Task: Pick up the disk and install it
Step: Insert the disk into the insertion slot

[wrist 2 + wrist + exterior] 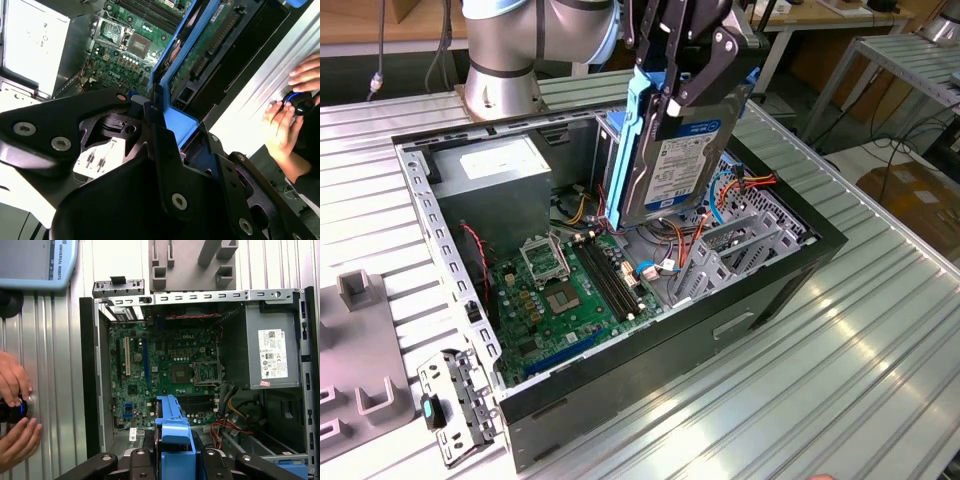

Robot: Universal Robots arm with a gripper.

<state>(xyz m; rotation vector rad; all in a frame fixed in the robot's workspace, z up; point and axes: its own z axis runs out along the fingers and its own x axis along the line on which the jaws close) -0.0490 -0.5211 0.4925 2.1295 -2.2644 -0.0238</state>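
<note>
Black links of the claw (162, 117) are seen nearest in both wrist views, and they are clenched on the blue carrier bracket of the disk (678, 150). The disk is held on its edge, tilted, above the open computer case (790, 275), with its label turned toward the exterior view's right. Its lower end is placed over the middle of the case, between the grey power-supply box (495, 180) and the metal drive cage (725, 250). Whether it touches anything inside cannot be told. The green motherboard (555, 295) is exposed below it. The case is laid on the ribbed metal bench (850, 380). A person's hands (12, 380) are placed around a small dark device (10, 410) beside the case.
</note>
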